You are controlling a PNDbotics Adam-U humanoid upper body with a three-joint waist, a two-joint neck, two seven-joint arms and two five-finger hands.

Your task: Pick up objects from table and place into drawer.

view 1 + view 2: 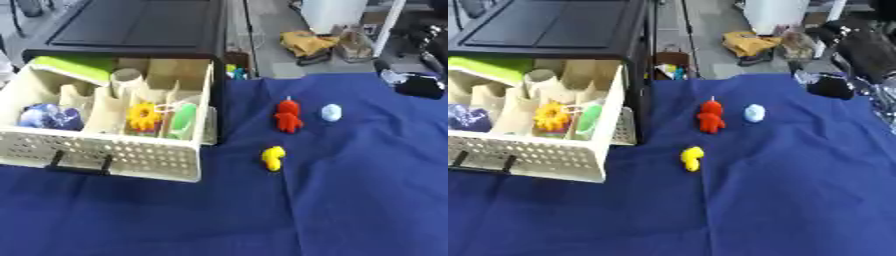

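A cream drawer (131, 155) with a perforated front stands pulled open at the left. Cardboard dividers split it, and in it lie a blue object (48, 117), a yellow-orange flower shape (143, 116) and a green piece (183, 121). To its right, on the blue cloth (350, 190), stand a red figure (288, 116), a small pale blue object (331, 112) and, nearer me, a yellow object (273, 158). A black arm enters from the upper right, and its dark right hand (831, 88) hangs above the cloth's far right edge, well away from the toys. My left hand is out of view.
The drawer belongs to a black cabinet (131, 25) at the back left. Beyond the table's far edge, clutter lies on the floor, including a yellow-brown bundle (306, 42). The blue cloth stretches wide in front and to the right.
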